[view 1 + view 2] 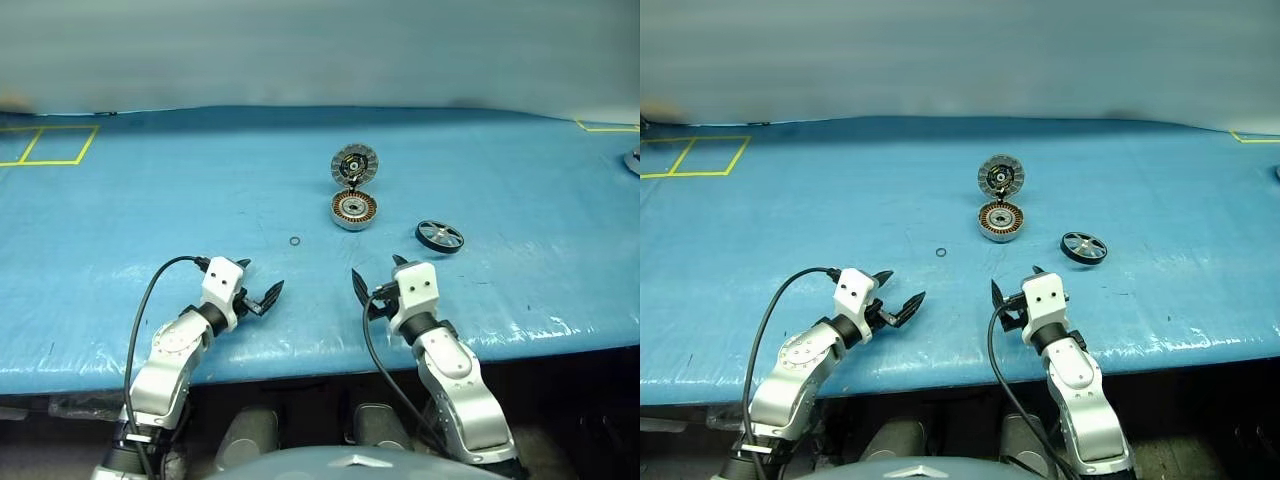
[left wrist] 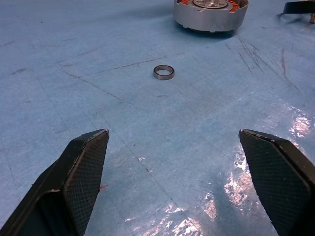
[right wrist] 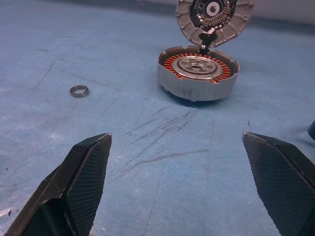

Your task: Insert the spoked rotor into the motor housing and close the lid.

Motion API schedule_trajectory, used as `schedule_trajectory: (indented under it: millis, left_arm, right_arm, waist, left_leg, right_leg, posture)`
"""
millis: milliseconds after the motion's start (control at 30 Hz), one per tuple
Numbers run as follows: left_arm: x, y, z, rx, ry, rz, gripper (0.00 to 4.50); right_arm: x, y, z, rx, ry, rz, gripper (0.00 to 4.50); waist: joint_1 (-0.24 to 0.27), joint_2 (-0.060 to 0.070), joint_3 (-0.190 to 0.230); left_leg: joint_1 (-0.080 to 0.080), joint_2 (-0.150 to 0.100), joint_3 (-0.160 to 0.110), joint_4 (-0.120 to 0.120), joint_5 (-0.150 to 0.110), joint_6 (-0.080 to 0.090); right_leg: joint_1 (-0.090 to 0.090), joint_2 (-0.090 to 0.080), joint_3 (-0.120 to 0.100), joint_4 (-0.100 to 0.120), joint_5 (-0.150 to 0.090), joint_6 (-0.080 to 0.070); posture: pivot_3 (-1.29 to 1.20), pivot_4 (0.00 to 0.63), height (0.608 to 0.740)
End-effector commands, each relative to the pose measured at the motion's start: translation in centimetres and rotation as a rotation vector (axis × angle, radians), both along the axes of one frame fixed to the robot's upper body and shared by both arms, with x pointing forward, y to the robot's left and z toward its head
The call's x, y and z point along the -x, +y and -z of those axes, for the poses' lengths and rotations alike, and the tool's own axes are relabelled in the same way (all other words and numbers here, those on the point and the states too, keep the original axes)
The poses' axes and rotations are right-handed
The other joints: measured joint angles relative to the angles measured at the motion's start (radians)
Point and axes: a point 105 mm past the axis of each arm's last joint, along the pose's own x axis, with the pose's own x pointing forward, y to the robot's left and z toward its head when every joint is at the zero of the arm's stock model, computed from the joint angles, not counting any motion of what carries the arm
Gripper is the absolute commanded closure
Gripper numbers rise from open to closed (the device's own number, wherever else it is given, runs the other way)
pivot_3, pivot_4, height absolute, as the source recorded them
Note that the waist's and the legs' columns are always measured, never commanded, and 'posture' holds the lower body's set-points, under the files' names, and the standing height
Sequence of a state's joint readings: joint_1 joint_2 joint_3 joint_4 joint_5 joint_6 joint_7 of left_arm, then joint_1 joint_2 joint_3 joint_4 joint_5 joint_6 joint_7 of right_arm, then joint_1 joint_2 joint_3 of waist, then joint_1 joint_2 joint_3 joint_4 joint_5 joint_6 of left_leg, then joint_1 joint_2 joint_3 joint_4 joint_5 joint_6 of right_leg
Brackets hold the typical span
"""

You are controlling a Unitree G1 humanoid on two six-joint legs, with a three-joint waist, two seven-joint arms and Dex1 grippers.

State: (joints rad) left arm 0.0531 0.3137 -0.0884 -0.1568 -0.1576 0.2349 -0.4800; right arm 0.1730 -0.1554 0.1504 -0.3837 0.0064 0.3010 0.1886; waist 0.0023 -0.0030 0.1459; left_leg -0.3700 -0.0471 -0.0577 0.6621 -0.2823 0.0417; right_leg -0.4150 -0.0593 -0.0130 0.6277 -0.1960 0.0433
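Rotor: the spoked rotor (image 1: pixel 439 236) lies flat on the blue desk (image 1: pixel 150 200), right of centre in the head view, untouched.
Housing: the motor housing (image 1: pixel 354 209) sits just left of the rotor and a little further up the frame, apart from it; copper windings show, the cavity looks empty.
Lid: the lid (image 1: pixel 353 164) stands upright on its hinge behind the housing, dark segmented face toward the robot.
Stray part: a small thin ring (image 1: pixel 295 241) lies alone left of the housing, not the rotor.
Right pincer: the right pincer (image 1: pixel 377 276) is spread wide, nothing between the fingers, hovering at the near desk edge.
Left pincer: the left pincer (image 1: pixel 258 283) is also spread wide and empty, lower left of centre.
Key relation: the rotor lies up and to the right of the right pincer, clearly the nearer arm; being round, no long axis matters.
Judgement: pick-up not yet begun; the right arm is best placed.
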Motion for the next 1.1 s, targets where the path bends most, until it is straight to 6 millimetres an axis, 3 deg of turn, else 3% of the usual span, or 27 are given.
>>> schedule_trajectory:
  millis: [33, 300, 433, 567, 833, 967, 1100]
  left_arm:
    - [-0.2, -0.4, -0.5, 0.003, -0.028, 0.009, 0.0]
    - [-0.3, -0.7, -0.4, 0.002, -0.024, 0.02, 0.0]
    - [-0.1, -0.9, -0.3, 0.006, -0.023, 0.021, 0.0]
    - [0.2, -1.0, -0.4, 0.014, -0.032, 0.02, 0.0]
    - [1.1, -1.8, -1.3, 0.038, -0.107, 0.086, 0.0]
    - [1.3, -2.1, -1.2, 0.043, -0.109, 0.088, 0.0]
    - [1.5, -2.3, -1.1, 0.043, -0.102, 0.088, 0.0]
  right_arm:
    - [-0.6, 1.0, -0.7, 0.074, 0.052, -0.122, 0.02]
    - [-3.2, 2.5, -1.9, 0.554, 0.207, -0.54, 0.02]
    - [-6.7, 3.2, -4.0, 0.649, 0.177, -0.541, 0.02]
    - [-10.3, 3.6, -4.6, 0.756, 0.16, -0.522, 0.02]
    - [-14.7, 3.2, -4.5, 0.796, 0.176, -0.48, 0.02]
    - [-15.4, 2.8, -4.2, 0.799, 0.197, -0.478, 0.02]
    - [-14.8, 2.8, -3.5, 0.771, 0.265, -0.533, 0.02]
  waist:
    - [-0.002, 0.0, 0.0]
    - [-0.012, 0.001, 0.002]
    - [-0.014, 0.001, 0.002]
    - [-0.014, 0.001, 0.002]
    - [-0.014, 0.001, 0.002]
    - [-0.014, 0.001, 0.002]
    - [-0.014, 0.001, 0.002]
  left_leg:
    - [0.0, 0.0, 0.0, 0.0, 0.0, 0.0]
    - [0.0, 0.0, 0.001, 0.002, 0.0, 0.001]
    - [-0.001, 0.0, 0.0, 0.001, 0.0, 0.001]
    - [-0.004, -0.001, -0.001, 0.001, 0.002, -0.003]
    - [-0.011, -0.004, 0.001, 0.0, 0.002, -0.003]
    - [-0.011, -0.003, 0.001, -0.001, 0.002, -0.003]
    - [-0.011, -0.003, 0.001, 0.0, 0.002, -0.003]
  right_leg:
    - [0.0, 0.0, 0.0, 0.0, 0.0, 0.0]
    - [0.0, 0.0, -0.002, 0.0, 0.001, 0.0]
    - [-0.001, 0.0, -0.003, 0.0, 0.004, -0.005]
    - [-0.003, -0.001, -0.003, -0.001, 0.004, -0.005]
    - [-0.012, -0.003, 0.0, 0.0, 0.005, -0.004]
    - [-0.013, -0.003, 0.002, 0.0, 0.005, -0.004]
    - [-0.012, -0.003, 0.002, 0.001, 0.005, -0.004]
  posture:
    - [0.0, 0.15, 0.74]
    - [0.0, 0.15, 0.74]
    - [0.0, 0.15, 0.74]
    - [0.0, 0.15, 0.74]
    - [0.0, 0.15, 0.74]
    - [0.0, 0.15, 0.74]
    - [0.0, 0.15, 0.74]
